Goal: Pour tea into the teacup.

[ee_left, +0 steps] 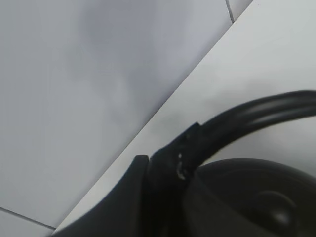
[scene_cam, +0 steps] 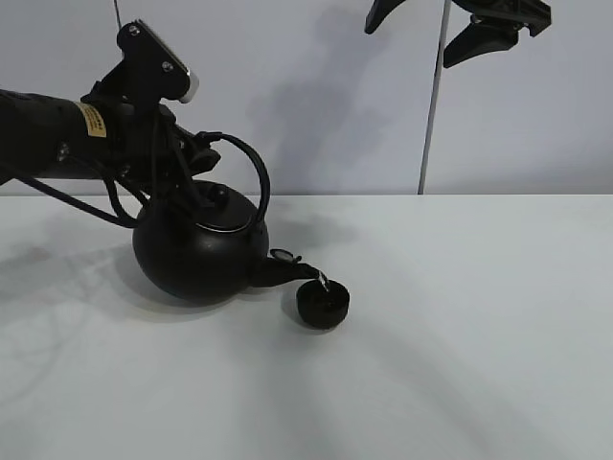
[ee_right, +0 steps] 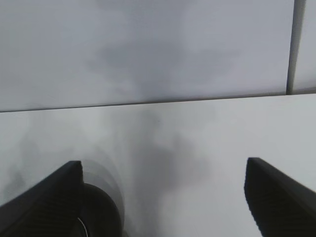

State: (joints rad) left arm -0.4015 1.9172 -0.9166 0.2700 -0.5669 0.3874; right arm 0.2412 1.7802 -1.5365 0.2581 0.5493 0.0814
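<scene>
Since the pour turns on where the spout's tip sits over the cup's mouth, that is the relation to watch. The teacup (scene_cam: 322,305) stands upright on the white table (scene_cam: 479,364), just beside the kettle (scene_cam: 199,254) on the side toward the robot's right. The spout (scene_cam: 287,269) runs in a line from the kettle's belly straight at the cup, tipped downward, its tip just above the near rim. A small bright glint between tip and rim looks like a thin stream of tea, though it is too small to be sure. The left gripper (scene_cam: 192,177) is closed on the kettle's arched handle (scene_cam: 261,171), and the left wrist view shows 2 dark fingers (ee_left: 148,197) clamped against that handle (ee_left: 256,112) above the lid (ee_left: 256,197). The kettle leans toward the cup; whether its base touches the table I cannot tell. The right gripper (scene_cam: 410,40) hangs high at the back, jaws spread wide with nothing between them, well apart from cup and kettle, and its own view shows 2 fingers (ee_right: 44,202) over bare table. The left arm is therefore by far the nearer. I judge the next move to be a fine change of tilt, with the tip held over the cup's middle so nothing runs outside the rim.
</scene>
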